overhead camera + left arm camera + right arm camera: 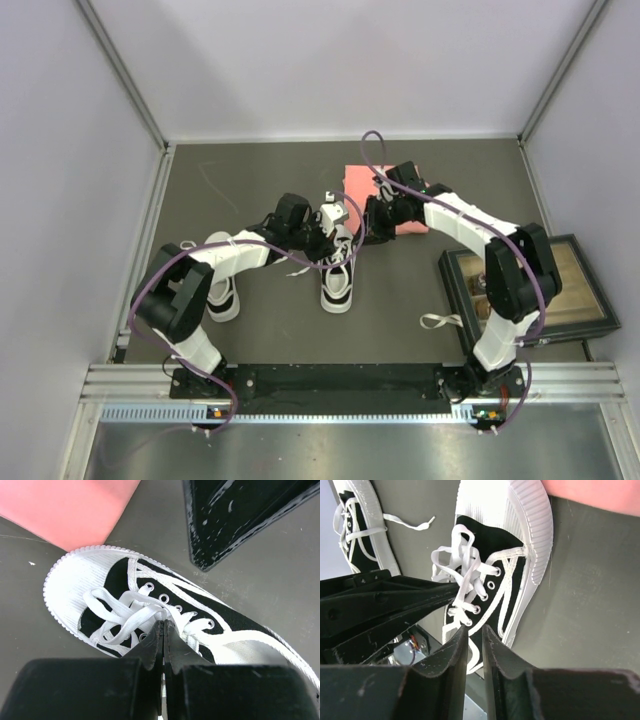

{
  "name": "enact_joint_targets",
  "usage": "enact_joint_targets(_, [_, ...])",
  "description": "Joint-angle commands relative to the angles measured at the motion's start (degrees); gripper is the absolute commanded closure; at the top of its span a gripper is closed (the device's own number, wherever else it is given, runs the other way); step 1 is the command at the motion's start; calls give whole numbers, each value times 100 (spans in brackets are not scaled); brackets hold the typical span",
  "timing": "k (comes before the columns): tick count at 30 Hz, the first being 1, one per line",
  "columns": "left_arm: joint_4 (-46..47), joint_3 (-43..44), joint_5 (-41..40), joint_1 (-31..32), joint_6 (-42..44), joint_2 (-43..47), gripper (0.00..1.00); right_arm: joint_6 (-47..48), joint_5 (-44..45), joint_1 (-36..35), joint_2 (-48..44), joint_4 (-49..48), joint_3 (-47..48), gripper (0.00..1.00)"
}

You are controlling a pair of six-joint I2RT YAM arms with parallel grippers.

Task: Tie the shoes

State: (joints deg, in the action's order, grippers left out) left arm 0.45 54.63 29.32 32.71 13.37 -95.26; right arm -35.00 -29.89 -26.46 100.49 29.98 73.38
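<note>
At the middle of the dark grey table [250,180], just near of a pink flat pad [365,185], lies one small white-and-black canvas sneaker [338,275], toe pointing far. The left gripper [164,624] is pinched together on its flat white laces [131,619]. The right gripper [475,630] is nearly closed beside them; I cannot tell whether it holds a strand. The laces look soft, light and slippery, so a loose end is the place to grip.

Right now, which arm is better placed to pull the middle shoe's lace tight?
Left: the left gripper is shut on the laces; the right gripper hangs slightly parted beside them, gripping nothing.
</note>
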Motion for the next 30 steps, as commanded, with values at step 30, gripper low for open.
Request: enact_joint_targets(30, [26, 206, 381, -1, 105, -133, 100, -367, -843, -176, 1078, -809, 668, 76])
